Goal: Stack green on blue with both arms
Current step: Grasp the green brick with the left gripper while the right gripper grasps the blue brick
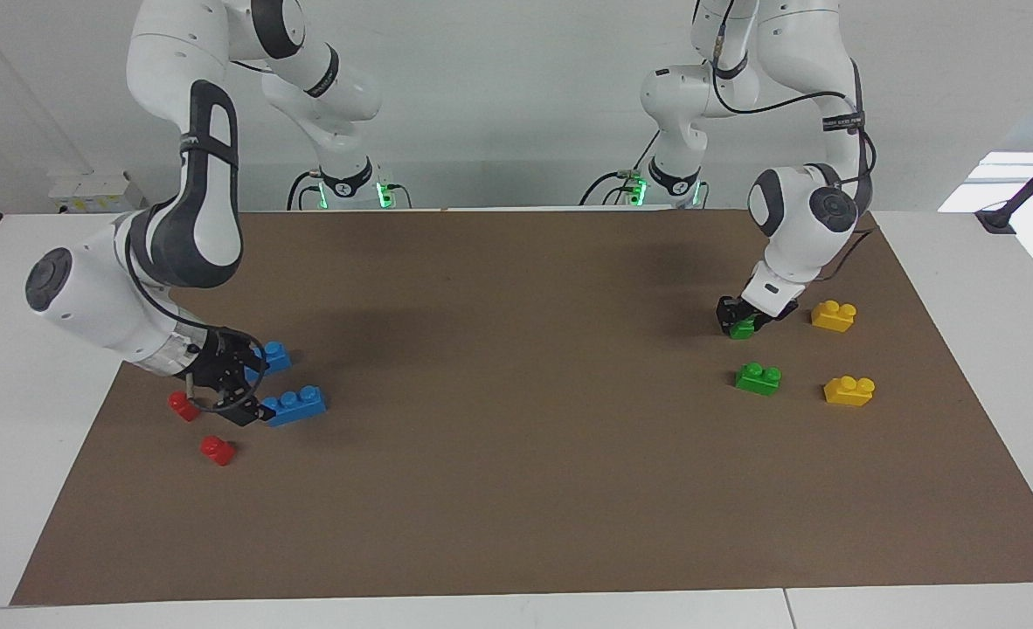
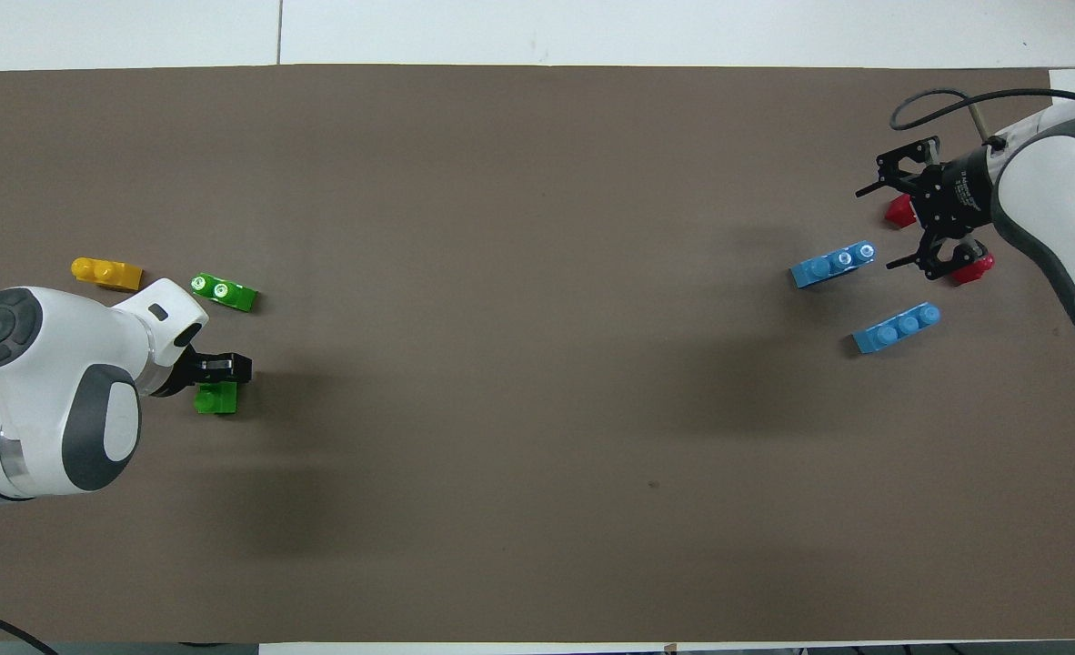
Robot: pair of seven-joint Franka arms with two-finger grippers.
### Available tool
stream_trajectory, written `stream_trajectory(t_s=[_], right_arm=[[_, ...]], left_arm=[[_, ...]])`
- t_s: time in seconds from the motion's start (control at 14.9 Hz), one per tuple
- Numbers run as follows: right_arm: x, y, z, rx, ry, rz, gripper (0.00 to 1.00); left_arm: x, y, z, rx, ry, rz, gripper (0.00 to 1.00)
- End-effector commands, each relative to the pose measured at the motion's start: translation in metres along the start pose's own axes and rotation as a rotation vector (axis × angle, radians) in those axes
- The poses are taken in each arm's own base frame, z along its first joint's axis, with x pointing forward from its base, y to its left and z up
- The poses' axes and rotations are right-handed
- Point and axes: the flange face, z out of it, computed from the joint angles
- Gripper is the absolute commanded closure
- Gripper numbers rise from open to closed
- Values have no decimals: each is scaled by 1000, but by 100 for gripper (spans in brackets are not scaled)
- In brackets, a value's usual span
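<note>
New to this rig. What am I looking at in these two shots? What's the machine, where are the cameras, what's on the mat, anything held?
Two white robot arms stand at a table, each ending in a two-finger hand. One picture is taken from across the table, facing the arms. The other is from high above their own end, so the sides look swapped.

Toy bricks lie on the brown mat. At the right arm's end are the near blue brick, the far blue brick and two red bricks. At the left arm's end are two green ones and two yellow bricks.

The left hand is down at the near green brick; whether it grips it cannot be seen. The far green brick lies free. The right hand, open, is low beside the far blue brick.
</note>
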Motion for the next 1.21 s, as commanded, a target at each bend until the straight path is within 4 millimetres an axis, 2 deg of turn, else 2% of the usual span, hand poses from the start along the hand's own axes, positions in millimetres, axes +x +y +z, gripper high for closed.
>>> stream_trajectory(t_s=[0.0, 0.07, 0.2, 0.4, 0.54, 0.67, 0.8, 0.94, 1.0, 1.07, 1.14], right_arm=[[12, 15, 18, 9, -22, 21, 4], [17, 20, 26, 5, -22, 20, 4], [21, 25, 34, 0, -26, 15, 4], [26, 27, 39, 13, -51, 16, 4], [38, 31, 46, 45, -53, 41, 4], [38, 29, 49, 56, -43, 41, 4], [39, 28, 50, 65, -37, 43, 4], [41, 28, 52, 72, -31, 48, 4], [43, 27, 55, 73, -27, 46, 6], [44, 28, 57, 76, -24, 46, 24], [44, 28, 57, 76, -24, 30, 49]], left_arm=[[13, 6, -43, 9, -50, -68, 100], [17, 7, -66, 10, -65, -102, 100], [19, 10, -98, 18, -103, -213, 100], [21, 14, -138, 27, -123, -312, 100], [13, 17, -171, 27, -100, -384, 100], [-2, 22, -201, 18, -60, -459, 100], [-12, 34, -227, -15, -48, -502, 100], [-11, 48, -249, -36, -35, -614, 100], [-11, 61, -261, -52, -29, -651, 100], [-13, 66, -272, -70, -36, -677, 100], [-15, 71, -280, -74, -44, -687, 100]])
